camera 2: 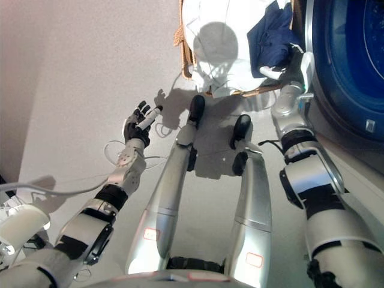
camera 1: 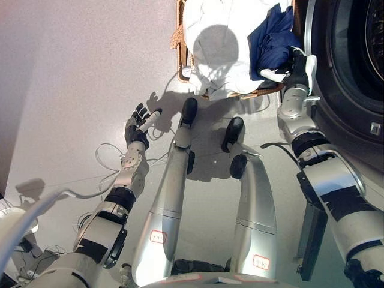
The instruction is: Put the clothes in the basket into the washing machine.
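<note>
A wicker basket [camera 1: 182,60] stands on the floor at the top of the view. It holds a heap of white clothes [camera 1: 222,42], with a navy blue garment [camera 1: 273,39] on its right side. My right hand [camera 1: 295,63] is at the basket's right rim, against the lower edge of the blue garment. Whether it holds the cloth does not show. The washing machine [camera 1: 354,120] fills the right edge, its round door opening [camera 2: 348,48] just right of the basket. My left hand [camera 1: 139,127] hovers open over the floor, left of and nearer than the basket, and holds nothing.
Pale grey floor [camera 1: 84,72] stretches to the left of the basket. A dark flat panel [camera 1: 312,240] stands low beside my right forearm, near the washing machine's front.
</note>
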Tool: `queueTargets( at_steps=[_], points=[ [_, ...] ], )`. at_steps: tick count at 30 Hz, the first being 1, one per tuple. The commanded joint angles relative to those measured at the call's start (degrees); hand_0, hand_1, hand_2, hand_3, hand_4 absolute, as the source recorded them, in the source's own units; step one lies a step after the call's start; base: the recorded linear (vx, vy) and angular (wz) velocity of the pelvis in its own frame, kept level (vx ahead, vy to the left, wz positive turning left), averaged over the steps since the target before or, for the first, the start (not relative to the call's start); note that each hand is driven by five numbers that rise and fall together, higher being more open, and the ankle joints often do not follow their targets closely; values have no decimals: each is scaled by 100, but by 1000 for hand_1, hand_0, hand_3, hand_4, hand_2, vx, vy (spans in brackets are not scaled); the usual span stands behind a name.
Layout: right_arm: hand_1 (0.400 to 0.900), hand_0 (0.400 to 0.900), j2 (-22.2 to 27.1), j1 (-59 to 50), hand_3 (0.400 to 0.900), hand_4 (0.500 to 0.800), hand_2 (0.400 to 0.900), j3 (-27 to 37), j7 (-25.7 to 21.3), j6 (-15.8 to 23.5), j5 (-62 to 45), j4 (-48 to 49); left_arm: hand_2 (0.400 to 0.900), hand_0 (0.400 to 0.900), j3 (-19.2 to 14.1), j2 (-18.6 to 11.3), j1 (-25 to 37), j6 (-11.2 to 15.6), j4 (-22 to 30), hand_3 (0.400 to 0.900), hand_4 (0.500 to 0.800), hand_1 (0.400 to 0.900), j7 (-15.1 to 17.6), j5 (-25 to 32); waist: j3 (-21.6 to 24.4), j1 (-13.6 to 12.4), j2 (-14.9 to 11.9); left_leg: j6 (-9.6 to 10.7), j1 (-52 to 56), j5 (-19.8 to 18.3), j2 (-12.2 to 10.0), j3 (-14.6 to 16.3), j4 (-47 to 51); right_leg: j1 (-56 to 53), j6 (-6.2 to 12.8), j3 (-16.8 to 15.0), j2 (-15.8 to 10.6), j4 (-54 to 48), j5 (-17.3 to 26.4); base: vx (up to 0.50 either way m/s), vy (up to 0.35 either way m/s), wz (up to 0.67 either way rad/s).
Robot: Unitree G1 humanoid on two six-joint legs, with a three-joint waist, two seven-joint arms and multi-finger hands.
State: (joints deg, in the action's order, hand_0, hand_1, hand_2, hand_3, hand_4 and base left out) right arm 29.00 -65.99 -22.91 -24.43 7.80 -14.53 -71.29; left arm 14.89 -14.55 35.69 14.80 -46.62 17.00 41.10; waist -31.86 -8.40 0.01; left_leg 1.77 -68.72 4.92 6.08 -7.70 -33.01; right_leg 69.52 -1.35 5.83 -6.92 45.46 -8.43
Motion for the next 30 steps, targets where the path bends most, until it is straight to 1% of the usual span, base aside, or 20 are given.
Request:
queueTargets(
  at_steps=[1,4,8,12,14,17,18,21,24,27,28,30],
  points=[
    [400,400,-175,523,400,500,400,-98,44,112,154,177,900,900,-52,6,-193,192,-144,900,800,900,124,96,207,45,349,-231,241,-1163,136,75,-557,-146,538,-150,-15,-394,15,0,0,0],
    [400,400,-72,546,400,500,400,-102,-149,163,360,528,900,900,-110,-24,-237,212,-148,900,800,900,166,41,207,110,281,-212,380,-1138,121,88,-435,-269,550,-151,-2,-485,43,-6,5,-2],
    [400,400,8,579,400,500,400,29,-382,263,370,1078,900,900,-192,-18,-271,236,-232,900,800,900,238,56,207,220,146,-197,557,-1127,95,91,-340,-433,556,-186,27,-595,76,-22,18,-8],
    [400,400,184,718,400,500,400,191,-626,329,591,1837,900,900,-315,-22,-450,277,52,900,800,900,318,23,222,337,48,-181,718,-1116,81,99,-234,-605,577,-213,43,-734,130,-26,27,-7],
    [400,400,204,761,400,500,400,288,-720,365,692,2196,900,900,-390,-7,-472,265,-51,900,800,900,313,26,228,397,-20,-178,788,-1117,55,116,-192,-676,584,-224,56,-795,159,-24,28,-10],
    [400,400,214,905,400,500,400,577,-809,475,600,2842,900,900,-485,-10,-560,260,46,900,800,900,370,51,249,482,-89,-173,883,-1100,36,129,-101,-761,592,-234,69,-886,199,-27,33,-11],
    [400,400,195,956,400,500,400,687,-800,529,510,3008,900,900,-517,-13,-601,266,149,900,800,900,392,49,244,493,-94,-170,911,-1093,35,130,-72,-784,591,-241,72,-911,209,-23,32,-10],
    [400,400,-98,1058,400,500,400,1284,-879,904,-263,3331,900,900,-560,22,-607,220,40,900,800,900,404,103,238,559,-118,-164,1007,-1083,15,149,-2,-871,591,-278,94,-997,230,-19,32,-10],
    [400,400,-525,1096,400,500,400,1950,-1209,1490,-1006,3584,900,900,-557,64,-622,232,50,900,800,900,483,181,221,613,-80,-175,1082,-1104,-5,181,1,-937,581,-320,121,-1008,228,-20,45,-13],
    [400,400,-850,1104,400,500,400,2346,-1490,1867,-1415,3805,900,900,-574,122,-638,207,8,900,800,900,525,274,238,649,-42,-183,1140,-1140,-6,214,-9,-986,570,-362,148,-1036,226,-12,31,-13],
    [400,400,-955,1094,400,500,400,2453,-1521,1995,-1584,3864,900,900,-583,181,-604,151,-177,900,800,900,509,308,248,682,-45,-183,1164,-1147,-12,226,-1,-1007,566,-375,160,-1060,231,-4,24,-13],
    [400,400,-1133,1088,400,500,400,2705,-1690,2251,-1905,4040,900,900,-590,219,-603,164,-123,900,800,900,577,383,261,730,-8,-181,1191,-1157,-18,255,22,-1035,565,-407,175,-1091,246,-4,4,-8]
  ],
)
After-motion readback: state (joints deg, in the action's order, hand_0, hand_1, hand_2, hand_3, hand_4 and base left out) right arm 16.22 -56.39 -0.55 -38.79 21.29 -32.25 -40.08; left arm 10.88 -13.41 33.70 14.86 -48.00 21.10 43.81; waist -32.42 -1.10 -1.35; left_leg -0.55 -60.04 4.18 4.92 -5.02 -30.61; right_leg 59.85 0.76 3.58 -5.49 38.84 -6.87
